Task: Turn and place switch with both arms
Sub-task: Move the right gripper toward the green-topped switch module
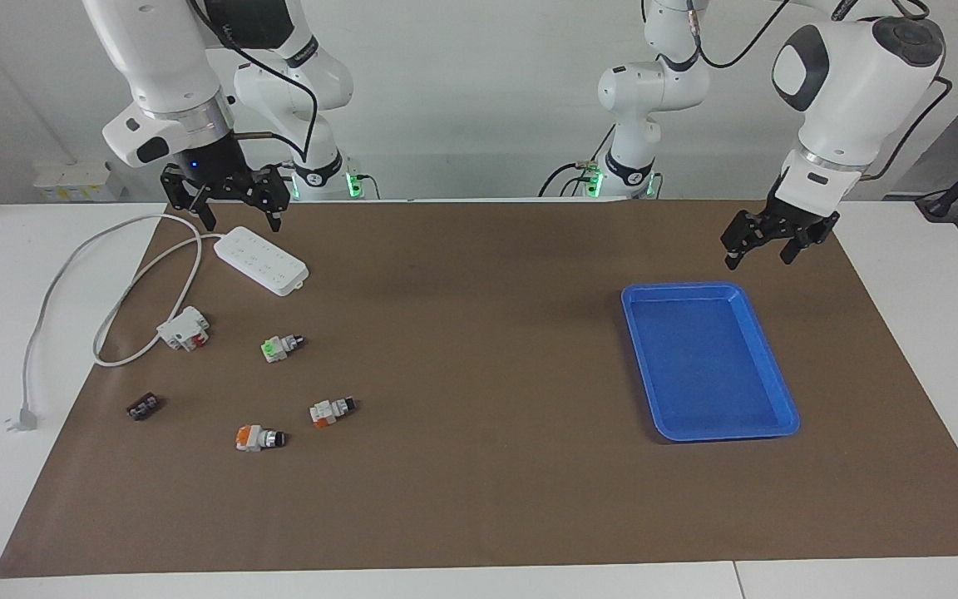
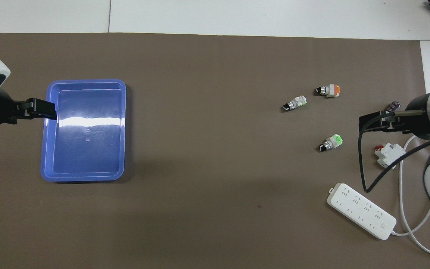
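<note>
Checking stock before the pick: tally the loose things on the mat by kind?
Small switches: 3: green switch, orange ones and
White-and-red block: 1
Power strip: 1
Small black part: 1
Blue tray: 1
Total: 7

Two arms poised over a bench with small switches, a power strip and a tray

The right gripper (image 1: 234, 210) hangs open over the mat; the left gripper (image 1: 766, 247) hangs open just above the blue tray (image 1: 781, 391). The green-patched switch (image 1: 281, 346) lies on the brown mat (image 1: 479, 466) beside a white-and-red block (image 1: 185, 328), with two orange switches (image 1: 332, 411) (image 1: 258, 437) farther from the robots and a small black part (image 1: 144, 407) near the cord (image 1: 71, 258).
</note>
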Robot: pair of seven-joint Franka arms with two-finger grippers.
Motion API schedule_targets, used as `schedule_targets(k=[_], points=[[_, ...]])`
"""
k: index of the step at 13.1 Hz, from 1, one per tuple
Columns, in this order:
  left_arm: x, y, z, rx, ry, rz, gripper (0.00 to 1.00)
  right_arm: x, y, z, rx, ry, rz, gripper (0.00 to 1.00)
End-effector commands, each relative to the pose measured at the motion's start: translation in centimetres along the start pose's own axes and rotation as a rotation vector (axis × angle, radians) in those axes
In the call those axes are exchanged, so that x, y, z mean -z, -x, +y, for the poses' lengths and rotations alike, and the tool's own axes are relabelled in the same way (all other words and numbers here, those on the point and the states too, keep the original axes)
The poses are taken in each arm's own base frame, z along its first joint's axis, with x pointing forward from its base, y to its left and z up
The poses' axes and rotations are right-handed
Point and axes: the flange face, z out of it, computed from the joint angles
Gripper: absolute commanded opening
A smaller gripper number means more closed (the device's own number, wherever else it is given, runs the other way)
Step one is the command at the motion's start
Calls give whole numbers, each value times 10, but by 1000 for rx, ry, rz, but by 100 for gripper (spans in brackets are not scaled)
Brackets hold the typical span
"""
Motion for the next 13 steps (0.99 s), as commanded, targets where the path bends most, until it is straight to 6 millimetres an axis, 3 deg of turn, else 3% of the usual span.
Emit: schedule_targets(k=[1,9,13], points=[[12,10,9,-34,12,-33,100,0,7,2,9,-21,8,100],[18,11,11,-55,14,-41,100,0,8,2,31,-22,3,100],[18,12,14,-60,12,-41,100,-19,5,4,265,-23,14,100]])
